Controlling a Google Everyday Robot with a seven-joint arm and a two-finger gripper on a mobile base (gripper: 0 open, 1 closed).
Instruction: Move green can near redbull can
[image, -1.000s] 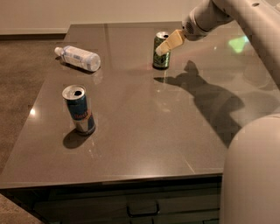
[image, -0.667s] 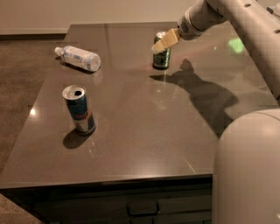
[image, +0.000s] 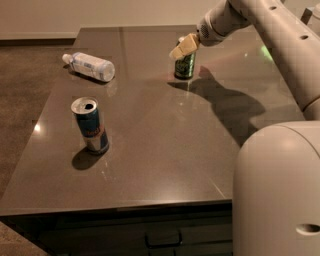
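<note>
**Green can** (image: 185, 66). Small aluminium cylinder with a green wall and pale lettering. It stands upright on the table directly beneath the gripper, its top hidden by the gripper's tip. Thin-walled and smooth, so it would probably dent under a hard squeeze and slide easily on the polished surface.

**Gripper** (image: 183, 46). Pale, wedge-shaped tip at the end of the arm, set over the green can's top at the far side of the table. It is not yet closed on the can; how far open it is cannot be told.

**Step in hand (judged).** Taking hold of the green can. The carry is not yet done, as the can stands well apart from the redbull can.

**Next move (judged).** Get a secure hold and lift a little. Travel toward the viewer and leftward, then set the can down upright just beside the redbull can without knocking it.

**Redbull can** (image: 91, 125). Slim, blue and silver, with a red mark and a silver top with an opening. Upright, well left of the gripper and nearer the viewer.

**Bottle** (image: 90, 66). Clear plastic, pale label, lying on its side. Left of the gripper at about the same depth, and probably off the carry path.

**Table** (image: 165, 150). Dark, flat, glossy and reflective.

**Arm** (image: 280, 45). Cream, smooth, rounded shell, running right of the gripper.
</note>
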